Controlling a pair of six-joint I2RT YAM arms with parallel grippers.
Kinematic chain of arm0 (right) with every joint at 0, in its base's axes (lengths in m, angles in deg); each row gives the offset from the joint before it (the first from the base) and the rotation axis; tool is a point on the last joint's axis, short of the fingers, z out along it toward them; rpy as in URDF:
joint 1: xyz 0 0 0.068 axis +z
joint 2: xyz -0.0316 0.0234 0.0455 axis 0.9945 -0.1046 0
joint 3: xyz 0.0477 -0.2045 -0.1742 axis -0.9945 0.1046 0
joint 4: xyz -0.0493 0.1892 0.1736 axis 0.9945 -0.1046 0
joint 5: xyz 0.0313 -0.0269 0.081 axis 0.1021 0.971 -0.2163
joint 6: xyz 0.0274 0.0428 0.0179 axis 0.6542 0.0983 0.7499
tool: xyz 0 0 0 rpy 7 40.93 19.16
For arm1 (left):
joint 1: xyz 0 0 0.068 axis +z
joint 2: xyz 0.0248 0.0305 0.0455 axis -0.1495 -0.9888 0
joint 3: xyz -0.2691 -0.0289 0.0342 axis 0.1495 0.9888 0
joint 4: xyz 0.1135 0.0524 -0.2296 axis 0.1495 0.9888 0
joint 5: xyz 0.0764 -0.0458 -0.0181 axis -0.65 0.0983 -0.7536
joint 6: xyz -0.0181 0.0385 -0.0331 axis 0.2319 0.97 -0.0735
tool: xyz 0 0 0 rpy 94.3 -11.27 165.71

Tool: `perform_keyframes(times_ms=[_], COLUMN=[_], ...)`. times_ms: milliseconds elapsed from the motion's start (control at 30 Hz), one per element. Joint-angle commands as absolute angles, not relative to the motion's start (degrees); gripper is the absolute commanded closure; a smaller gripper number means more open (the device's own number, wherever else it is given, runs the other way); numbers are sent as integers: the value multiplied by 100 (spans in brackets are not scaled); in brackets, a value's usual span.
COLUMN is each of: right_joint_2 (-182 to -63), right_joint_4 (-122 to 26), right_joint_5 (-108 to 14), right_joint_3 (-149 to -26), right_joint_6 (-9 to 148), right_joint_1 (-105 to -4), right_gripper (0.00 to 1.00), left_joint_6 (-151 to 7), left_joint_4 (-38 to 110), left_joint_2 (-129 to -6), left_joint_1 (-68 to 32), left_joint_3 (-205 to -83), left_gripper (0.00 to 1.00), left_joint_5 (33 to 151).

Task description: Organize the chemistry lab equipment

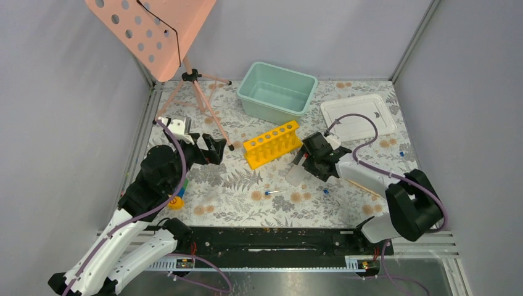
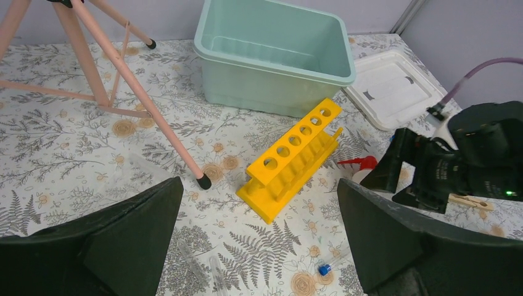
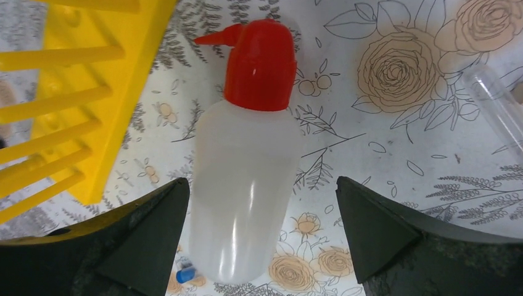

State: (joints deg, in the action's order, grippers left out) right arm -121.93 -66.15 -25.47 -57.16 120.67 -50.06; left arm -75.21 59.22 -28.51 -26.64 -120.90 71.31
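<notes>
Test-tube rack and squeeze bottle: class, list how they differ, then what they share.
The test-tube rack is opaque yellow; the bottle is translucent white with a red cap. The rack is a boxy frame with holes; the bottle is rounded with a spout. The rack stands upright; the bottle lies on its side. Both rest on the flowered table.

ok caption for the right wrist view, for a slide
Open right gripper poised over a lying red-capped white bottle, yellow test-tube rack beside it, on floral tablecloth
</notes>
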Motion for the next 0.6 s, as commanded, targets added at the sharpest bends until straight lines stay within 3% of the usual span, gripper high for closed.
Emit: perform_keyframes(times_ms=[0,233,567], right_joint_2=[-12588,-12790,-12114], right_joint_4=[-6315,-5999,-6076], right_joint_5=[-2658,-2775,-2671], right_joint_3=[-5874,-5697,-5543], right_joint_6=[12343,12395,12322], right_joint_1=[-5082,-5114,-5122], right_gripper=[4,11,33], left_joint_6=[-7541,-7541,-7497], left_joint_4=[5830,5835,5835], left_joint_2=[-2754,-2768,-2783], left_joint_1=[-2695,-2715,-2717], left_joint_3=[-12244,-12253,-12243], left_gripper=[1,1,1], left_joint_5=[7150,7175,7160])
